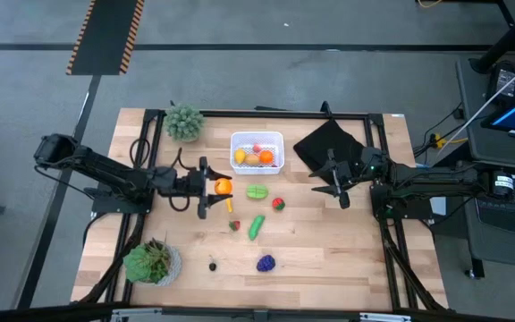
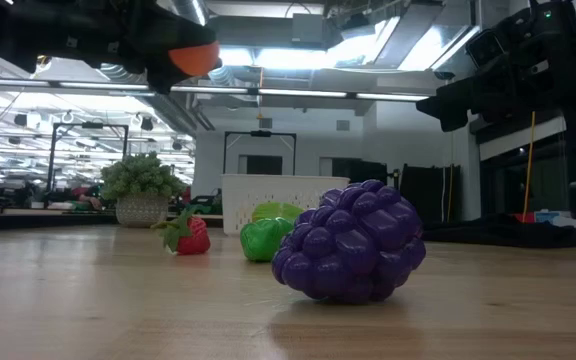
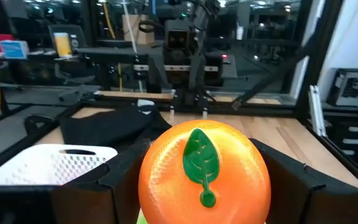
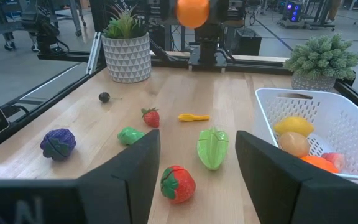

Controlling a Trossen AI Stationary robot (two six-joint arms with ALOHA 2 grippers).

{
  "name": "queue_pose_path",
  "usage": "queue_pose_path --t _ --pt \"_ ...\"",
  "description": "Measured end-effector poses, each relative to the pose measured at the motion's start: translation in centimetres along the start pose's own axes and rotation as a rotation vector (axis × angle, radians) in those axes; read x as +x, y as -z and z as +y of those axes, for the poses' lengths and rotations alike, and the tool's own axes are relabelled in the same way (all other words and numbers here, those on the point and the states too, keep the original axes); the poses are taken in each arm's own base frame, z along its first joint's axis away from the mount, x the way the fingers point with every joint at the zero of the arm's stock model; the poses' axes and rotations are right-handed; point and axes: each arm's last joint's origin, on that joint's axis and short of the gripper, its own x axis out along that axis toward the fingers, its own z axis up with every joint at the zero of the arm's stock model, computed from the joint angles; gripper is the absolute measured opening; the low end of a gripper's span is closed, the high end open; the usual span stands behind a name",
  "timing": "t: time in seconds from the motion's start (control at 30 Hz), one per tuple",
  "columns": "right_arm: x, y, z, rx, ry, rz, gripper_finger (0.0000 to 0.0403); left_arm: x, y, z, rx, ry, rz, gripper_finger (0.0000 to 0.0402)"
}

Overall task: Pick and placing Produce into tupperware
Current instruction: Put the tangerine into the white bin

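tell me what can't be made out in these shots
- Small dark item near the front plant: too small in the high view to identify.
- White tub contents: low view, hidden behind its wall and the green pieces in front.
- Left gripper fingertips: left wrist view, covered by the orange it holds.
- Right gripper: right wrist view, fingers cut off by the edge.

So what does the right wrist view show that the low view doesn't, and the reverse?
Only the right wrist view: the tub's contents, a lemon and other fruit, plus the yellow piece and the small dark piece.
Only the low view: the ceiling lights of the room behind.
Both: the left gripper holding the orange above the table, the purple grapes and a strawberry.
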Motion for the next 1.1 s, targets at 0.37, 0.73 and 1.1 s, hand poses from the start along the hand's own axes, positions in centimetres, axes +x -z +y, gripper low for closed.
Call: queue_pose_path --t 0.37,0.73,1.1 --pt "0.0 0.0 0.0 -0.001 0.0 0.0 0.0212 0.1 -0.7 1.5 0.0 -0.202 -0.071 0.0239" --pt "0.0 0.0 0.0 -0.004 0.001 0.0 0.0212 0.1 -0.8 3.2 0.025 -0.41 -0.076 0.0239" --pt "0.0 0.0 -0.1 -0.004 0.033 0.003 0.0212 0.9 0.0 5.1 0.028 -0.416 -0.037 0.0239"
